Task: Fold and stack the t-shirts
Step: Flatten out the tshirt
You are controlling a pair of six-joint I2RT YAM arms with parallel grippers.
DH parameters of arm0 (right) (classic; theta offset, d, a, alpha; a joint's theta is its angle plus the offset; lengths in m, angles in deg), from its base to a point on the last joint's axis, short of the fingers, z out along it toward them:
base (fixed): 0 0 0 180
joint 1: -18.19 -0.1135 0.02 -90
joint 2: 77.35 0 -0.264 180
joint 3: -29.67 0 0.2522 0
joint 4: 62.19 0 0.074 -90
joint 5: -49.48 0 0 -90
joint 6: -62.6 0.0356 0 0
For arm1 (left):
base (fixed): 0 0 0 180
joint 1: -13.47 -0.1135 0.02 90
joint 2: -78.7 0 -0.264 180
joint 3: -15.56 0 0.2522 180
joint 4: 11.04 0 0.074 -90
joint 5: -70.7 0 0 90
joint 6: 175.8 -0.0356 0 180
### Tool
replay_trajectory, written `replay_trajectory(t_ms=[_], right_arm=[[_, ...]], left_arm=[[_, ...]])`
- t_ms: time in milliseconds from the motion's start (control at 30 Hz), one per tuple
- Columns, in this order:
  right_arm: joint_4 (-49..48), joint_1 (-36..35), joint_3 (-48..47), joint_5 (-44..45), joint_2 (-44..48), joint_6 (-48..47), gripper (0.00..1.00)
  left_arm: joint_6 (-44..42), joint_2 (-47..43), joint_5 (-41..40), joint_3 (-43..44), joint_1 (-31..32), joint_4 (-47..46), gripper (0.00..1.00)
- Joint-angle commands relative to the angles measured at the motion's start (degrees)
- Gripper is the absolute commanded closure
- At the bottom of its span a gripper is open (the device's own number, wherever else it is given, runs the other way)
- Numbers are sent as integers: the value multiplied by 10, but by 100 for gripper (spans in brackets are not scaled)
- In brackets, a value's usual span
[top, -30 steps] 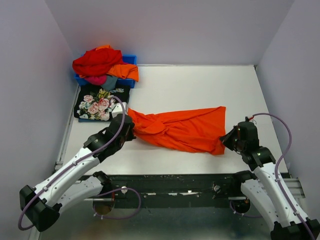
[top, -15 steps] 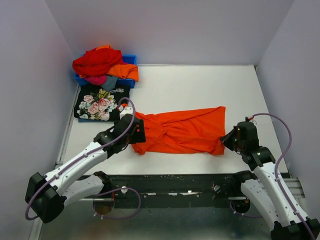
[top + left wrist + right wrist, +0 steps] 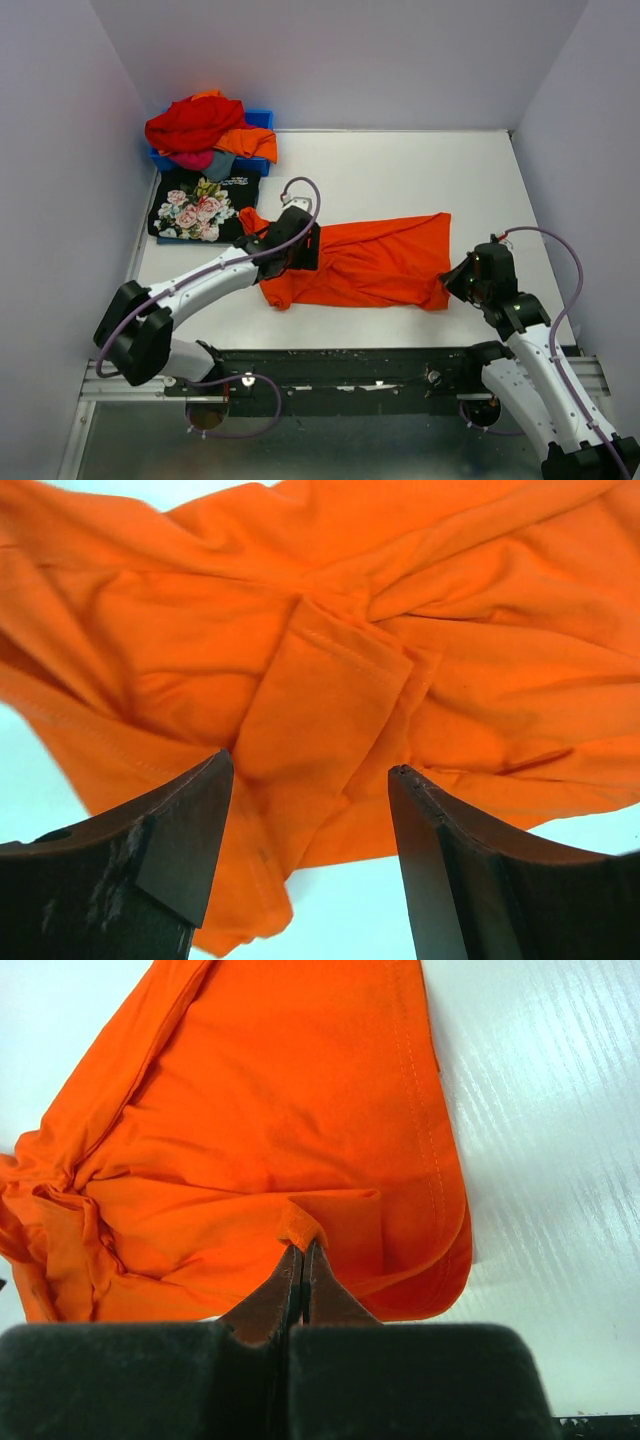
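Two pincers, two states: my left pincer (image 3: 310, 780) has just let go and hangs spread above the bunched end of the plain bright orange cloth t-shirt (image 3: 385, 262), while my right pincer (image 3: 302, 1252) stays pinching its hem corner. The shirt lies rumpled mid-tabletop (image 3: 400, 170), so I judge a regrasp comes next.

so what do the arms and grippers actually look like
The left arm and right arm have white shells, black joints and a thin purple cable looping along each. The left gripper and right gripper are black, with dark, tapering, wedge-shaped fingers; one left finger looks scuffed.
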Motion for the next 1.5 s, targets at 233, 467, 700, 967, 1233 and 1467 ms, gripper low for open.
replay_trajectory(t_ms=[233,467,700,967,1233,1467], right_arm=[[-3,2,6,-10,-2,3,99],[-4,2,8,-11,-2,2,99],[-4,2,9,-8,1,-3,99],[-29,2,1,-6,-38,-15,99],[-52,5,-132,53,-145,-20,100],[-16,38,-409,32,-268,-48,99]], left_arm=[[-29,198,-8,121,24,-25,15],[-14,266,-19,163,24,-20,33],[-1,227,-50,153,24,4,100],[4,64,-91,120,23,91,100],[27,-113,-120,63,-63,93,100],[-29,-104,-114,176,-115,57,100]])
